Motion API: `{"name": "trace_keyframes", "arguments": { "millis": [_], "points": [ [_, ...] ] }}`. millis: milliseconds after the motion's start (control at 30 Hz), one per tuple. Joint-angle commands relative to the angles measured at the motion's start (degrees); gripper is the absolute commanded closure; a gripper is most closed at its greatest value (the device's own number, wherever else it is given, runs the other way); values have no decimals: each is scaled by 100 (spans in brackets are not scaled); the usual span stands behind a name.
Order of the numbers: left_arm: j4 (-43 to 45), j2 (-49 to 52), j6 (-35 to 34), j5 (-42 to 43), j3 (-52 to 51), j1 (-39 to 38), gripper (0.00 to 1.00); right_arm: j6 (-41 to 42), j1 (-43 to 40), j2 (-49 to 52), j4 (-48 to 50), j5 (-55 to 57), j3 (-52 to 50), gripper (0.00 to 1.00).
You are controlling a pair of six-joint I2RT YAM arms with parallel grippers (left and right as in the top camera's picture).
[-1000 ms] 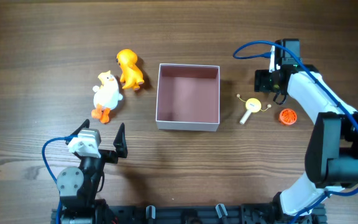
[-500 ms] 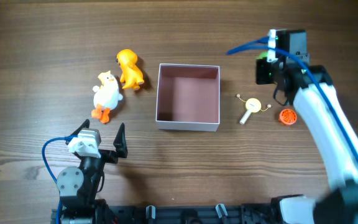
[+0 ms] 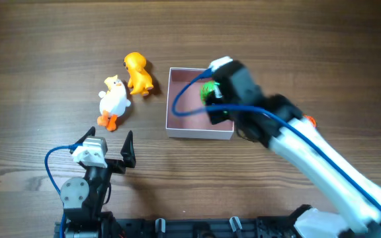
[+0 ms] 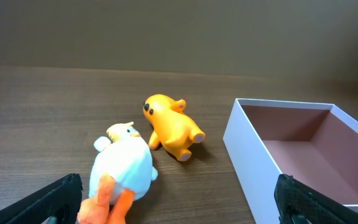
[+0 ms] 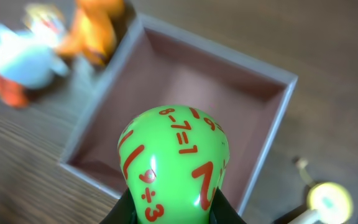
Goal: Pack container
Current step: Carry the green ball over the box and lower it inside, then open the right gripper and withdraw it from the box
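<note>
While left fingers (image 4: pixel 58 199) gape, right fingers (image 5: pixel 224 214) clasp a green toy (image 5: pixel 176 158) above the container (image 5: pixel 191 78).

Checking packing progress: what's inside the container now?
Only bare pink floor shows inside the container. The green toy, gripped by the right hand, hovers above and hides part of it.

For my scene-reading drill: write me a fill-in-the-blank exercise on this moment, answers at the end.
1. The toy held by the right end effector is ____ with red numbers.
2. The container has white walls and a ____ inside.
3. The left end effector stands ____, holding nothing.
4. The figure beside the white duck is ____.
Missing words: green; pink; open; orange.
</note>
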Motion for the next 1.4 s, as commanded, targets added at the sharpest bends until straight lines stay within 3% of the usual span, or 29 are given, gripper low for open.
{"name": "trace_keyframes", "arguments": {
  "millis": [0, 200, 667, 1033, 1067, 1100, 1133, 1200, 1367],
  "points": [
    [15, -42, 94, 94, -35, 42, 0, 302, 17, 743, 177, 37, -55, 96],
    [15, -42, 94, 94, -35, 42, 0, 297, 17, 1471, 577, 378, -55, 93],
    [15, -42, 94, 94, -35, 42, 0, 581, -37, 1676, 1069, 1274, -57, 89],
    [15, -42, 94, 94, -35, 42, 0, 540, -240, 2092, 1384, 1346, -57, 81],
    [15, -42, 94, 94, -35, 42, 0, 535, -254, 2094, 1373, 1346, -57, 75],
    [15, -42, 94, 94, -35, 42, 0, 533, -258, 2094, 1355, 1346, -57, 47],
    [17, -42, 94, 94, -35, 42, 0, 533, -258, 2092, 1344, 1346, -55, 28],
    [17, -42, 94, 94, -35, 42, 0, 369, -258, 2059, 1287, 1344, -37, 10],
    [15, -42, 94, 94, -35, 42, 0, 348, -258, 1539, 1036, 1349, 127, 1]
  ]
}}
